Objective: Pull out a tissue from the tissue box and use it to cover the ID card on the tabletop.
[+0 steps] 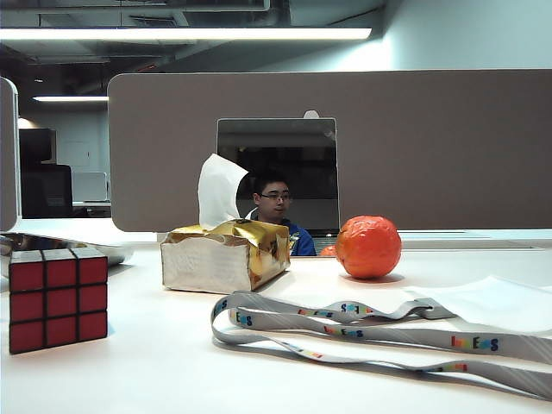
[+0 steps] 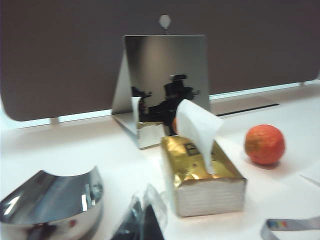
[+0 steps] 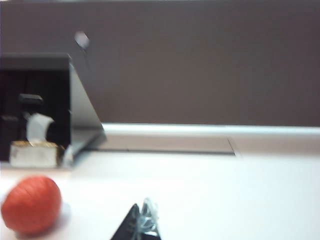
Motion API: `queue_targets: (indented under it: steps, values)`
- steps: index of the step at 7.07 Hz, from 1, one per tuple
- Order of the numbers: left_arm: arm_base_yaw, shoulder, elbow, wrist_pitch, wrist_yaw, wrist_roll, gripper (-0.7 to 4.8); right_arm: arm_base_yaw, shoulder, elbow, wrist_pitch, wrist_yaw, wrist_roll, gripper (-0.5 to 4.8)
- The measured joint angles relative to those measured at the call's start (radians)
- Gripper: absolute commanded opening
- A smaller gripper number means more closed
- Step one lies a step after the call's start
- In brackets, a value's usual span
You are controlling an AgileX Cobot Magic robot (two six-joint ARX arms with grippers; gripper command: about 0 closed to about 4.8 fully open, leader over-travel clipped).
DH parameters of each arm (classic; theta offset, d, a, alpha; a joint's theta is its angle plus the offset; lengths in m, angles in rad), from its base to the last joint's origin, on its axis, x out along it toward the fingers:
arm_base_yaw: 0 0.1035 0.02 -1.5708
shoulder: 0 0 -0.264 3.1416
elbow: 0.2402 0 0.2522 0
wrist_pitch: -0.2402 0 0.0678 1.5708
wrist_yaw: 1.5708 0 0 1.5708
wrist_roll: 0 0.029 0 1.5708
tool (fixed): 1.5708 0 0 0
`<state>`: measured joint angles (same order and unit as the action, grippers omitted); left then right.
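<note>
One tissue (image 1: 496,302) lies flat on the tabletop (image 1: 129,371) at the right of the exterior view, over the end of the lanyard (image 1: 379,332); I cannot see the card under it. One box (image 1: 226,255), gold-topped, stands left of centre; a second tissue sheet (image 1: 217,191) stands upright out of its slot, seen also from the left wrist (image 2: 197,131).

Left gripper (image 2: 142,220): only dark, blurred fingertips at the edge of its own view, low over the table, near the box, touching nothing; I cannot tell how its jaws stand. Right gripper (image 3: 139,225): a dark tip at the edge of its own view, low and level; jaws pressed together, holding nothing I can make out. I see neither arm in the exterior view.

Further items, one each: orange ball (image 1: 368,247) right of the box; red-faced cube (image 1: 58,297) far left; mirror (image 1: 276,172) behind the box; shiny metal bowl (image 2: 50,202).
</note>
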<state>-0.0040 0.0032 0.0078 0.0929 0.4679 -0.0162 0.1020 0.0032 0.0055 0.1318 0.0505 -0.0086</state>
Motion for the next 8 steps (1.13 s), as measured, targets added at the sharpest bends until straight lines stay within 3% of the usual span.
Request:
queue_targets:
  steps: [6, 7, 8]
  values:
    - [0.0, 0.0, 0.0, -0.001, -0.091, 0.0, -0.06, -0.029, 0.0, 0.0, -0.083, 0.024, -0.061, -0.01]
    - [0.0, 0.0, 0.0, -0.007, -0.151, 0.0, -0.06, -0.029, 0.0, 0.0, -0.127, 0.024, -0.069, -0.01]
    - [0.0, 0.0, 0.0, -0.018, -0.189, 0.0, -0.06, -0.029, 0.0, 0.0, -0.148, -0.043, -0.069, -0.01]
